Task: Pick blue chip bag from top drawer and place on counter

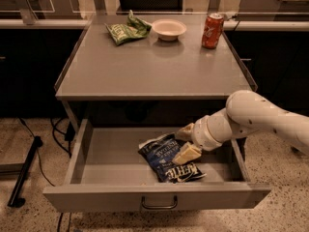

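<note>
Your claw (187,143) is down in the open top drawer (159,197), spread apart at the blue chip bag (166,162), which lies unlifted. Gripping, lifting and placing on the counter (154,66) remain.

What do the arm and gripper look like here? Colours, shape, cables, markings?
The arm is a glossy white, rounded tubular shell with a bulbous joint, a ringed wrist and a few small dark dots. The gripper, inside the top drawer at the blue chip bag, has two pale tan, wedge-shaped fingers. No cables or lettering are visible.
</note>
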